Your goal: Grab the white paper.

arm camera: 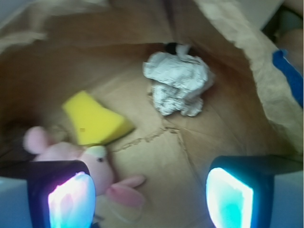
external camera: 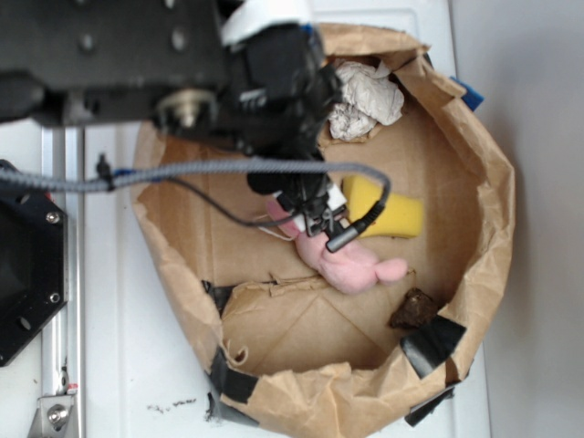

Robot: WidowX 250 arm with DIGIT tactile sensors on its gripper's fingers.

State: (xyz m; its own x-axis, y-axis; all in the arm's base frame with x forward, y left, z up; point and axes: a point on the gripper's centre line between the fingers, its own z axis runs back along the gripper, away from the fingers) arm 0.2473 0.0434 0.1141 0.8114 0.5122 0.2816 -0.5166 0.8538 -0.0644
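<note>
approach is the step in hand: the gripper [arm camera: 151, 199] hangs with its 2 fingers [arm camera: 71, 197] spread apart and nothing between them, above the pink bunny [arm camera: 102, 173] and beside the yellow sponge [arm camera: 95, 118]. the white paper [arm camera: 178, 83] lies apart from them, near the brown paper wall [arm camera: 247, 52], untouched. next move, i judge, calls for travelling over the paper, descending around it and closing. the arm in the exterior view covers part of the paper and sponge; the wrist view is blurred, and the dark lump [external camera: 415, 310] by the far wall is hard to identify.
</note>
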